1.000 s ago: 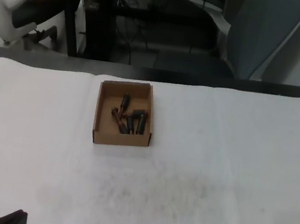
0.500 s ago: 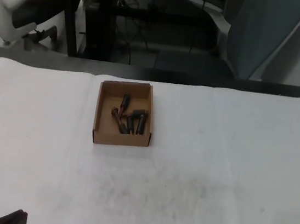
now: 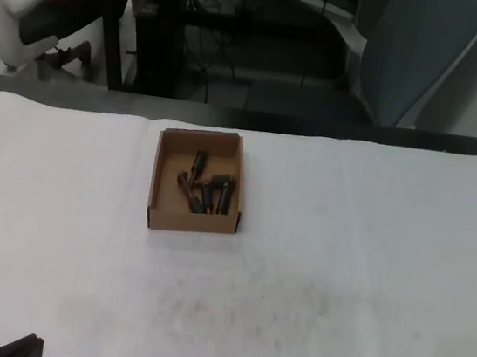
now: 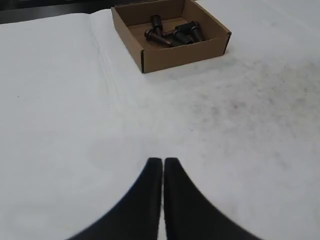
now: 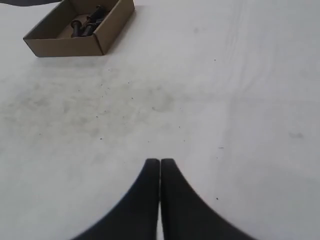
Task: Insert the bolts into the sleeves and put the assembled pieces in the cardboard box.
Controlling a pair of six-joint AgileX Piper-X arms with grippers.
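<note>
High view: bolt-and-sleeve pieces (image 3: pixel 206 194) lie inside cardboard box (image 3: pixel 192 220). Well short of box, left gripper (image 4: pixel 163 162) and right gripper (image 5: pixel 160 162), fingers (image 4: pixel 147 190) pressed together, empty. Task likely finished; no further pick called for.

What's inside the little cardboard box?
Several dark metal pieces lie in a loose heap inside the cardboard box. The box floor beneath them is covered, and whether every bolt sits in a sleeve is too small to tell.
</note>
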